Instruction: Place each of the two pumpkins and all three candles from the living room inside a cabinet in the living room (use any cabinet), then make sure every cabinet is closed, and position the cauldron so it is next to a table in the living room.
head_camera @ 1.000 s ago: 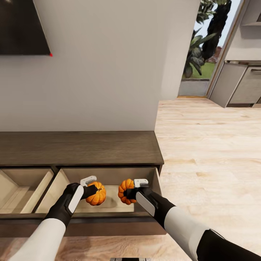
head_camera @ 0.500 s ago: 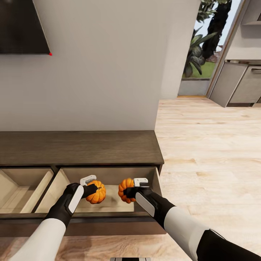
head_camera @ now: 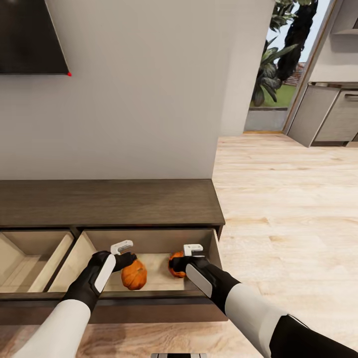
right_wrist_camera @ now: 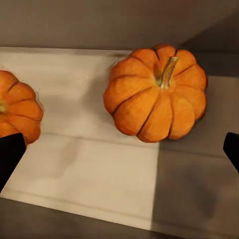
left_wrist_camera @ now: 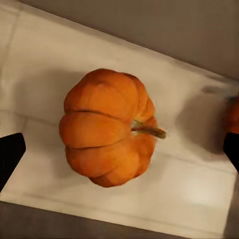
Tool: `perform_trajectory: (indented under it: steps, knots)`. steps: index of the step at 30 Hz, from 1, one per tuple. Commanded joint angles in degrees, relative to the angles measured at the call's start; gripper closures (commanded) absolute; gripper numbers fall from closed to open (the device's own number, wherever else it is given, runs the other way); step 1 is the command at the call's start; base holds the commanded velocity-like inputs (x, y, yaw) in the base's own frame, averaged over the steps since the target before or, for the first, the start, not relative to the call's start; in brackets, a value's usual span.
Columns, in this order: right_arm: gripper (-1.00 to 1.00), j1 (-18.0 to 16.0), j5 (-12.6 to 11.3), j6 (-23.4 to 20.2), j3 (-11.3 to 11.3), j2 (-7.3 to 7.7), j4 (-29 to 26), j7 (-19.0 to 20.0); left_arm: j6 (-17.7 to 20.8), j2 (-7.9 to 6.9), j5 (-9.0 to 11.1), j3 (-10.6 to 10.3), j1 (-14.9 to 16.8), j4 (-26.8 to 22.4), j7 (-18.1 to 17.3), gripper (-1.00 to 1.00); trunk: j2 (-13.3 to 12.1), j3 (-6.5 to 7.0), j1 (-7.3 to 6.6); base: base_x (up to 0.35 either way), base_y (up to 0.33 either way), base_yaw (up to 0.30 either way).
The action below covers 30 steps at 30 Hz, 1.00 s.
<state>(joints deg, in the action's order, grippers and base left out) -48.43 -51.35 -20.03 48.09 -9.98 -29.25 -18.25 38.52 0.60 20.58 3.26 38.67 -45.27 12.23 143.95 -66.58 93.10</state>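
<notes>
Two orange pumpkins lie on the pale floor of the open right-hand drawer [head_camera: 154, 283] of the dark brown cabinet [head_camera: 109, 201]. The left pumpkin [head_camera: 134, 275] [left_wrist_camera: 107, 127] sits just below my left gripper [head_camera: 127, 257], which is open; its dark fingertips [left_wrist_camera: 10, 154] stand wide apart, clear of the fruit. My right gripper [head_camera: 182, 258] hangs open above the right pumpkin [head_camera: 176, 264] [right_wrist_camera: 157, 94], its fingertips [right_wrist_camera: 231, 149] touching nothing. Each wrist view also catches the other pumpkin [left_wrist_camera: 233, 114] [right_wrist_camera: 17, 112] at its edge.
A second drawer [head_camera: 30, 258] stands open to the left. A dark TV [head_camera: 30, 35] hangs on the wall above. Wood floor [head_camera: 288, 209] stretches to the right toward grey kitchen units [head_camera: 328, 114] and a doorway with plants [head_camera: 278, 64].
Both grippers have opened and let go. The two pumpkins have dropped from the fingers onto the drawer floor. The arms have hardly moved.
</notes>
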Motion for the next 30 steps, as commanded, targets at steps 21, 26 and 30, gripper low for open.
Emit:
perform_trajectory:
  steps: [21,26,30]
  knots:
    - [-1.0,-0.1,-0.6,-0.1,0.4,0.05,0.0,-0.5,0.5,-0.19,0.9,0.6,0.0,-0.7,0.3,-1.0,-0.3,4.6,-0.55,0.0,0.0,0.0]
    - [-1.0,-0.1,-0.6,-0.1,0.4,0.05,0.0,-0.5,0.6,-0.19,0.7,0.6,0.1,-0.8,0.4,-1.0,-0.3,5.71,-0.68,0.0,0.0,0.0]
    - [-1.0,-0.1,-0.6,0.0,0.3,0.05,0.0,-0.5,0.6,-0.4,1.0,0.6,0.0,-0.8,0.4,-1.0,-0.4,6.6,-0.78,-0.012,0.0,0.0]
